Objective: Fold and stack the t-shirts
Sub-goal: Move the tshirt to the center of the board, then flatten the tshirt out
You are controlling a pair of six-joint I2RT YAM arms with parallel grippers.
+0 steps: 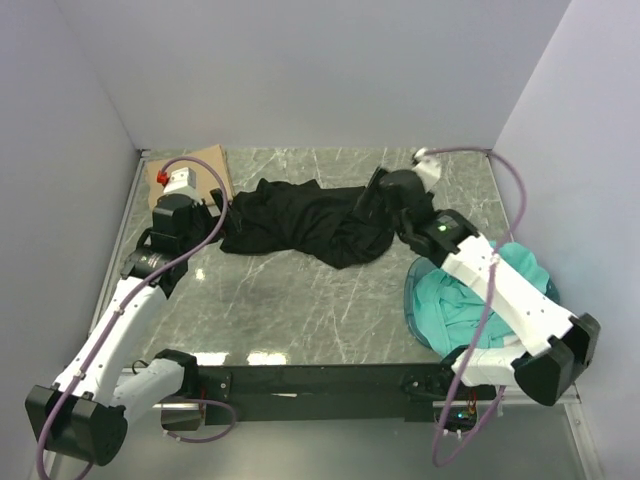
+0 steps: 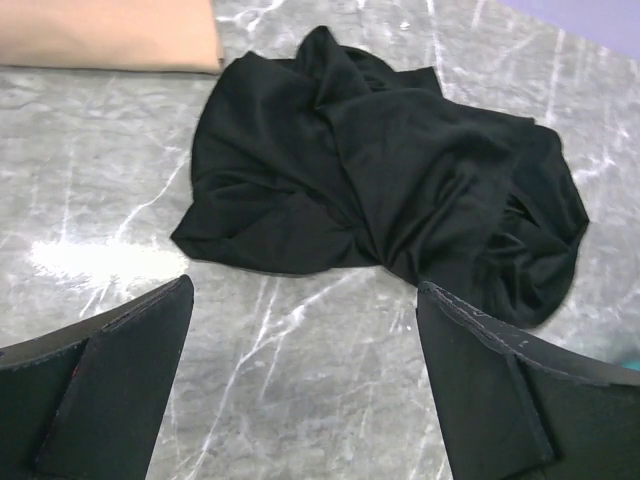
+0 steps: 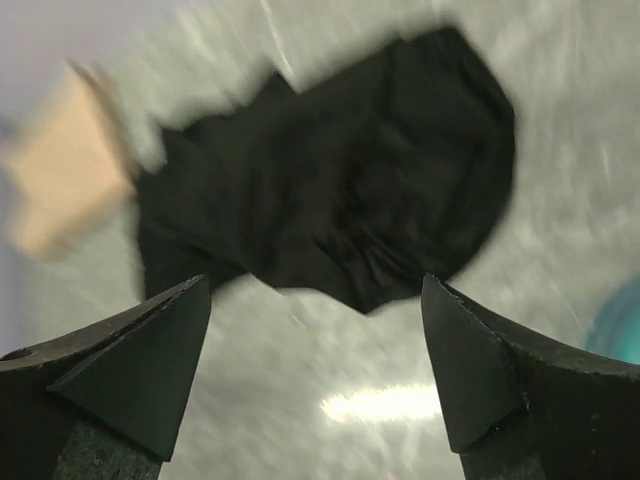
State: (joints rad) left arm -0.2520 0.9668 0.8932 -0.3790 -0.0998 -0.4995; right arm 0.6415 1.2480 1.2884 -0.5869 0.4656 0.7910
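A crumpled black t-shirt [image 1: 300,220] lies in a heap on the marble table [image 1: 300,300], towards the back middle. A folded tan t-shirt [image 1: 205,165] rests flat in the back left corner. Teal t-shirts [image 1: 470,300] fill the tub on the right. My left gripper [image 1: 220,208] hovers at the black shirt's left end, open and empty, with the shirt [image 2: 380,170] just beyond its tips [image 2: 305,290]. My right gripper [image 1: 366,200] is over the shirt's right end, open, nothing between its fingers [image 3: 316,285]. The right wrist view is blurred; the black shirt [image 3: 340,190] lies ahead of it.
The round translucent blue tub [image 1: 412,300] stands at the right, under my right arm. White walls close in the table on the left, back and right. The tan shirt [image 2: 110,35] sits at the upper left in the left wrist view. Bare marble lies in front of the black shirt.
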